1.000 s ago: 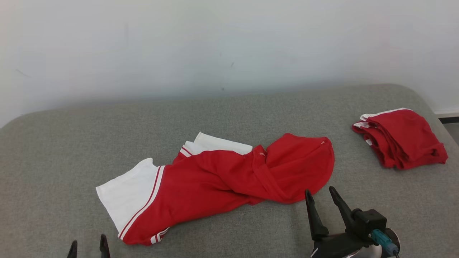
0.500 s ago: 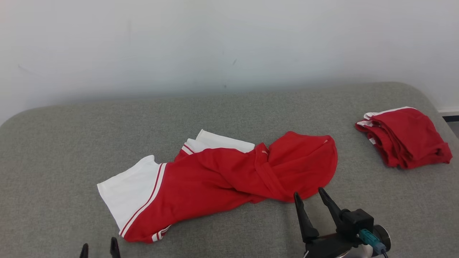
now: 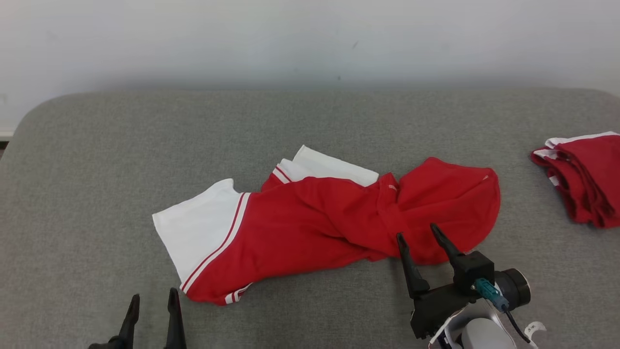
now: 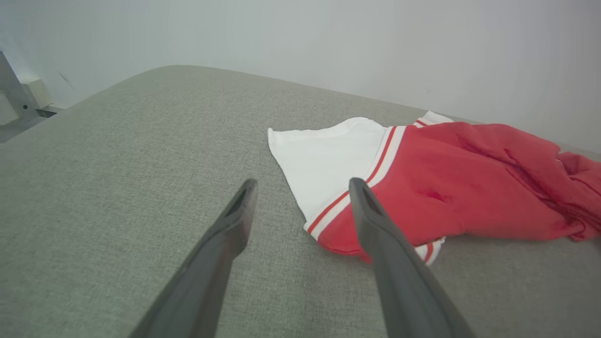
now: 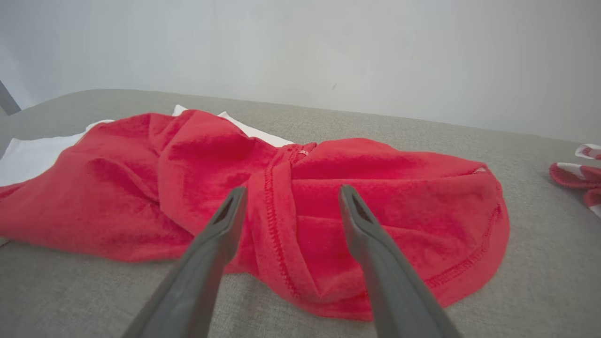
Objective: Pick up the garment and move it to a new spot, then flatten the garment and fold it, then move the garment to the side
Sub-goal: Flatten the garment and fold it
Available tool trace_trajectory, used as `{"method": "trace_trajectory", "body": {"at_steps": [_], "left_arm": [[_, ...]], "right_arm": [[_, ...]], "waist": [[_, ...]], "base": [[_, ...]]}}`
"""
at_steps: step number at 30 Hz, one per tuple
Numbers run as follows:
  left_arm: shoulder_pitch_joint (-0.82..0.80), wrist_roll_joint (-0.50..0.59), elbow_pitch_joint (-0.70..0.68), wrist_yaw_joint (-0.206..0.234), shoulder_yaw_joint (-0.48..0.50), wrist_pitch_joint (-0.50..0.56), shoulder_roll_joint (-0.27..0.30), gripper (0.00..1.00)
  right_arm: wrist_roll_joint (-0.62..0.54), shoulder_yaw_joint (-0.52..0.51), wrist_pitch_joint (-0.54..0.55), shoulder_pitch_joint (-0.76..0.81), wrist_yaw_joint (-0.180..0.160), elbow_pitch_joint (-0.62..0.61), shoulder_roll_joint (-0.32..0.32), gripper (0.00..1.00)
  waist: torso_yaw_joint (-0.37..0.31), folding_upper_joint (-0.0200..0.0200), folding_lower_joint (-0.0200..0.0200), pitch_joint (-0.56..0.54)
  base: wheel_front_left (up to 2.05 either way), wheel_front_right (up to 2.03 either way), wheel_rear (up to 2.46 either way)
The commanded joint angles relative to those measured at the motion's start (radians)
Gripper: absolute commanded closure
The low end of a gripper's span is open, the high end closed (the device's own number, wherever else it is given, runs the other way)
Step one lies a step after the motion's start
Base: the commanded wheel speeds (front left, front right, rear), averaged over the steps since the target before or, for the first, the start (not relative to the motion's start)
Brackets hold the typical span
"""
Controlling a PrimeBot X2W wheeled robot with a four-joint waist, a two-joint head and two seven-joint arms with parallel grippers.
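Grey fabric surface (image 3: 97, 169) w/ garment (image 3: 315, 218), white wall (image 3: 242, 39) behind; left tool (image 3: 154, 293), right tool (image 3: 416, 230) both apart

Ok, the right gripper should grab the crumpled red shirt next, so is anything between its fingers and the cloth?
Nothing visible. The right gripper stands open, fingers aimed at the near red edge of the red and white shirt. The folded red garment lies off to the right on the grey cushion.

Soft matt cloth garment (image 3: 329, 218)
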Motion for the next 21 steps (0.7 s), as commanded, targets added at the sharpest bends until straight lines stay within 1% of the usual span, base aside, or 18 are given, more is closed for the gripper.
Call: {"method": "trace_trajectory", "body": {"at_steps": [1,6,13,17,21], "left_arm": [[-0.014,-0.003,-0.003,-0.004,0.001,-0.003,0.0,0.0],[-0.037,-0.012,0.005,-0.007,-0.013,-0.003,-0.001,0.0],[-0.054,-0.026,0.02,-0.006,-0.023,-0.003,-0.001,0.0],[-0.065,-0.029,0.024,-0.01,-0.023,-0.003,-0.001,0.0],[-0.067,-0.027,0.027,-0.015,-0.018,-0.003,-0.001,0.0]], "right_arm": [[-0.013,-0.005,0.0,-0.011,-0.003,0.007,0.001,0.0],[-0.079,-0.022,0.0,-0.031,-0.003,0.041,0.001,0.0],[-0.152,-0.066,0.0,-0.037,-0.003,0.067,0.001,0.0],[-0.179,-0.099,0.0,-0.038,-0.003,0.069,0.001,0.0],[-0.185,-0.111,0.0,-0.036,-0.003,0.054,0.002,0.0]], "waist": [[0.043,-0.0001,-0.0001,0.044],[0.065,-0.0001,-0.0001,0.072],[0.069,-0.0001,-0.0001,0.085],[0.066,-0.0001,-0.0001,0.087],[0.057,-0.0001,-0.0001,0.08]], "base": [[0.0,0.0,0.0],[0.0,0.0,0.0],[0.0,0.0,0.0],[0.0,0.0,0.0],[0.0,0.0,0.0]]}}
